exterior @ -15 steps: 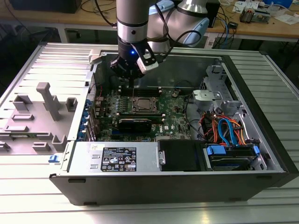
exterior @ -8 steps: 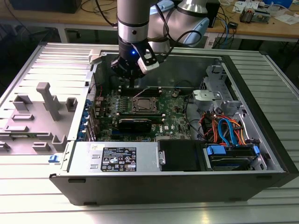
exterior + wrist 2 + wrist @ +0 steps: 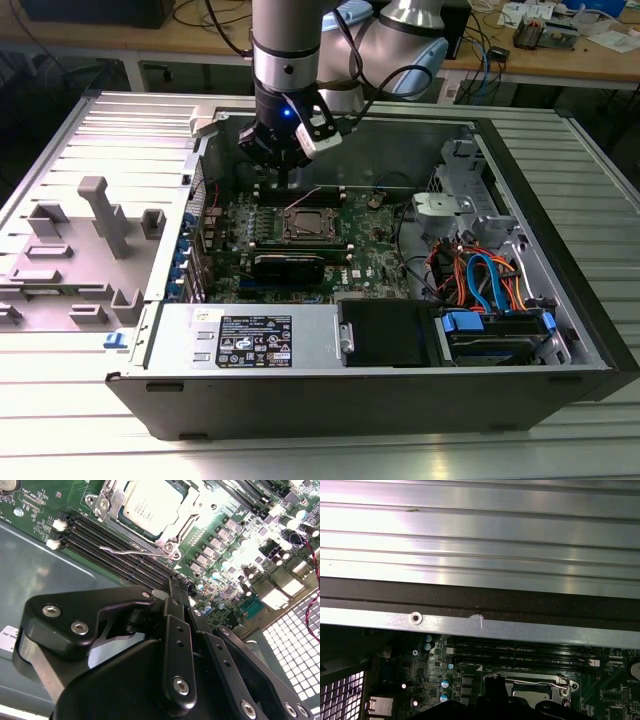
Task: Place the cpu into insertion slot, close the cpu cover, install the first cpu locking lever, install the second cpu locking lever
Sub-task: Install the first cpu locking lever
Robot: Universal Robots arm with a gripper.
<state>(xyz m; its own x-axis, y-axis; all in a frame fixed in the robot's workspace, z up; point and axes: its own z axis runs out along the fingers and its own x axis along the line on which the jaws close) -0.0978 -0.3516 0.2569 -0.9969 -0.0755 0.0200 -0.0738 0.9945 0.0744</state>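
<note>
Hovering over the open computer case [image 3: 560, 300], the gripper [image 3: 283, 180] hangs above the green motherboard [image 3: 370, 245] in the exterior view, just at eleven o'clock from the insertion slot [image 3: 305, 225], touching nothing that can be seen. A thin lever [image 3: 303, 198] stands raised at the socket's far side.

From the second wrist view, the cpu [image 3: 152, 507] already sits in its socket with the cpu cover [image 3: 112, 502] closed flat around it, so the first two steps look done. One locking lever [image 3: 135, 552] lies loose along the socket's edge beside the memory slots [image 3: 110, 545], seemingly not yet hooked. The fingers [image 3: 179, 597] are pressed together, empty, their tips poised near that lever.

Seen in the first wrist view, past the case wall [image 3: 480, 625], a silvery lever [image 3: 540, 683] runs across the socket frame [image 3: 565, 690]. Whether either lever is latched cannot be told for certain; both appear left to do.
</note>
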